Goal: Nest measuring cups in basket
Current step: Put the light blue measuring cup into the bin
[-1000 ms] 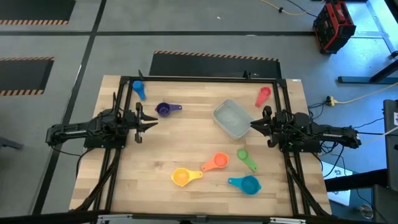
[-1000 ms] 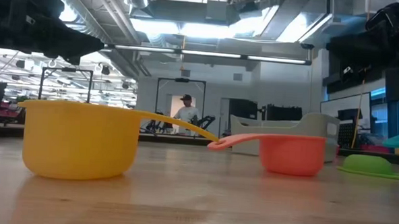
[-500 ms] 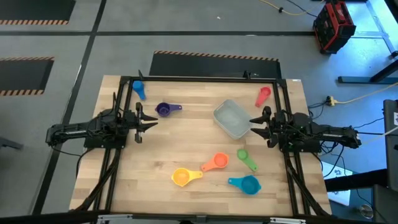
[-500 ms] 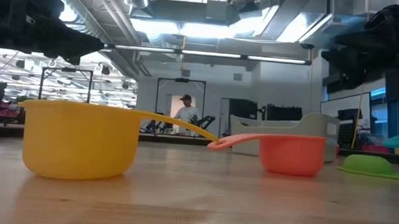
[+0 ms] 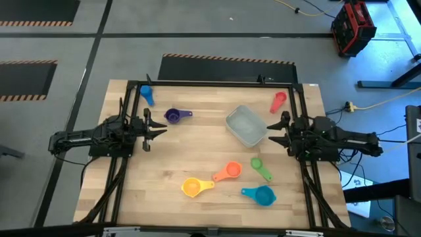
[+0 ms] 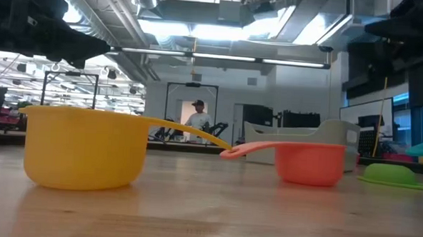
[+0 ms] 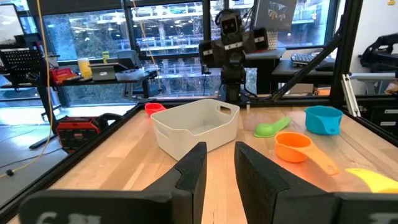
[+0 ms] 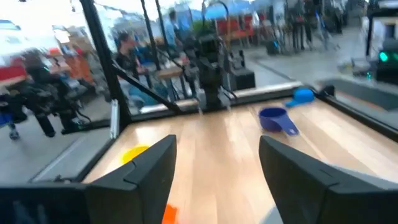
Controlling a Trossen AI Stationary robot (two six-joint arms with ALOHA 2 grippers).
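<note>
The grey basket (image 5: pixel 246 126) sits mid-table, empty. Just beside it, the right gripper (image 5: pixel 281 131) hovers with fingers spread wide, holding nothing. Seven measuring cups (image 5: pixel 227 172) lie scattered around the basket.

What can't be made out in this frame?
- Low view: the basket is partly hidden behind the orange cup.
- Right wrist view: the yellow cup is partly hidden by the right tool's finger and blurred.
- Left wrist view: the red cup is mostly hidden behind the basket.
</note>
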